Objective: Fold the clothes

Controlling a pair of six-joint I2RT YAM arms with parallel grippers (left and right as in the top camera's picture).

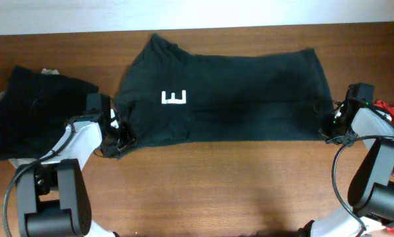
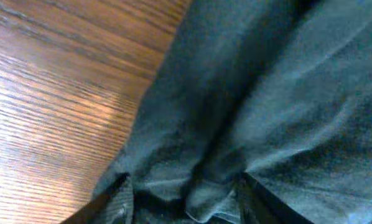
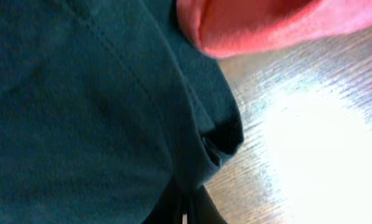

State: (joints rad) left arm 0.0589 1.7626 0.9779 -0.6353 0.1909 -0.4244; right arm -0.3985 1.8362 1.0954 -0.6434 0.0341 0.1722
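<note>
The dark green-black T-shirt [image 1: 236, 92] lies spread sideways on the wooden table, its white "E" mark [image 1: 174, 98] facing up. My left gripper [image 1: 120, 137] is at the shirt's lower left corner. In the left wrist view its fingers [image 2: 185, 198] are spread apart with bunched shirt fabric [image 2: 267, 106] between them. My right gripper [image 1: 333, 124] is at the shirt's lower right corner. In the right wrist view its fingers [image 3: 186, 205] are pressed together on the shirt's hem [image 3: 80, 106].
A pile of black clothes [image 1: 32, 108] lies at the left with a bit of beige fabric [image 1: 49, 71] behind it. A red garment [image 1: 393, 113] lies at the right edge, and it shows pink-red in the right wrist view [image 3: 260, 22]. Bare wood table [image 1: 236, 178] lies in front.
</note>
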